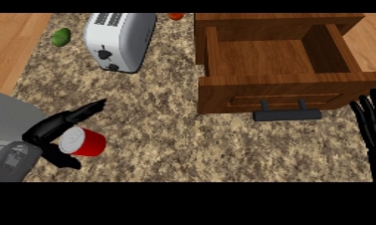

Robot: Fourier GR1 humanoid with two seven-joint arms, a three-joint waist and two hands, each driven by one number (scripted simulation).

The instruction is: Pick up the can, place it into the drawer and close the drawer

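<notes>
Step 1 of 3, the pickup, is judged in hand: the left hand [43, 132] is spread about the can [89, 143] on the bench [169, 144], fingers above, thumb below, not yet closed. Closing and a lift are called for next. The right hand [365, 119] is rested open at the edge. Beyond, the drawer [220, 94] is pulled out; nothing is seen inside.

Speckled beige-brown tabletop [161, 142]; brown wood-grain drawer [279, 62] with dark grey handle [288, 115].
Can [86, 143] red, pale top; toaster [119, 40] silver with black slots and knob; one green object [61, 37], one orange-red object [176, 16]; left hand [60, 125] and right hand [365, 119] black; floor [18, 45] light tan wood.
</notes>
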